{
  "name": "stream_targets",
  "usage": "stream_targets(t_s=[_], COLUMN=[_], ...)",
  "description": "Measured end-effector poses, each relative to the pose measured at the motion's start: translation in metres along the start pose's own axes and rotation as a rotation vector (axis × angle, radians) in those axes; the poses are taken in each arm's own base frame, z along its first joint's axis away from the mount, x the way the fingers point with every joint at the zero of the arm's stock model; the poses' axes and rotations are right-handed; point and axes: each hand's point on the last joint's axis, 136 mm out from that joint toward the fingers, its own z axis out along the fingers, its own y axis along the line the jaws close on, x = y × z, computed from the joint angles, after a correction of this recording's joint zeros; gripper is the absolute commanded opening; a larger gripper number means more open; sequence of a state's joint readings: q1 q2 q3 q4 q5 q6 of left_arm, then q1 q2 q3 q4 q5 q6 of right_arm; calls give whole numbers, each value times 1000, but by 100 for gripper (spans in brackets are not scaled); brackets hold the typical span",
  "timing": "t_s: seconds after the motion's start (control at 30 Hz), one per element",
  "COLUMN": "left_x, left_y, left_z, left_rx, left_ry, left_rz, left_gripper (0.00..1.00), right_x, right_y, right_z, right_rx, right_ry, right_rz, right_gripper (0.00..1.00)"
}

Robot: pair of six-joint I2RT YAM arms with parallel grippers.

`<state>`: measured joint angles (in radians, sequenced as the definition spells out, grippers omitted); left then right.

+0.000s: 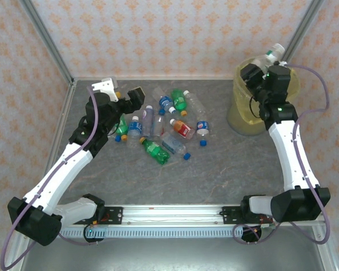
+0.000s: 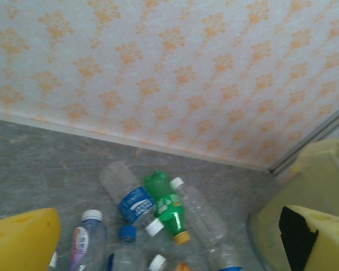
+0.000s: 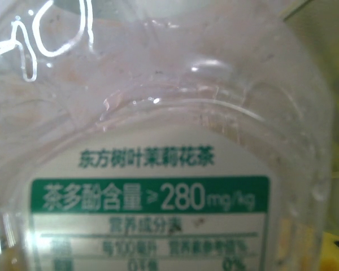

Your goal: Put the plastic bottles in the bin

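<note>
Several plastic bottles lie in a heap at the middle of the grey table, clear and green ones with blue, white or orange caps. My left gripper hangs open over the heap's left end. In the left wrist view its yellow fingers stand wide apart above a green bottle and a blue-labelled bottle. My right gripper is shut on a clear white-capped bottle above the yellow-lined bin. That bottle's green and white label fills the right wrist view and hides the fingers.
Patterned walls close in the table at the back and both sides. Blue-capped bottles lie at the heap's front edge. The bin stands in the back right corner. Bare table lies in front of the heap.
</note>
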<state>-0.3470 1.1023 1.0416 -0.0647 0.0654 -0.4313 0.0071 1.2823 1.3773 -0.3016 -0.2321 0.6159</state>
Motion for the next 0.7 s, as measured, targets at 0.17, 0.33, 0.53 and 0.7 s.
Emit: stream_targets(t_s=[0.17, 0.33, 0.53, 0.7], left_x=[24, 40, 60, 62], left_y=[14, 24, 36, 36], left_z=[-2, -9, -9, -8], left_rx=[-29, -43, -57, -58], left_ry=[45, 65, 91, 92], left_rz=[25, 31, 26, 23], left_gripper=[99, 99, 99, 99], right_x=[-25, -32, -38, -42], right_y=[-27, -40, -35, -27], right_z=[4, 9, 20, 18], right_rx=[79, 115, 119, 101], right_ry=[-52, -62, -50, -49], right_rz=[83, 159, 183, 178], right_gripper=[56, 71, 100, 100])
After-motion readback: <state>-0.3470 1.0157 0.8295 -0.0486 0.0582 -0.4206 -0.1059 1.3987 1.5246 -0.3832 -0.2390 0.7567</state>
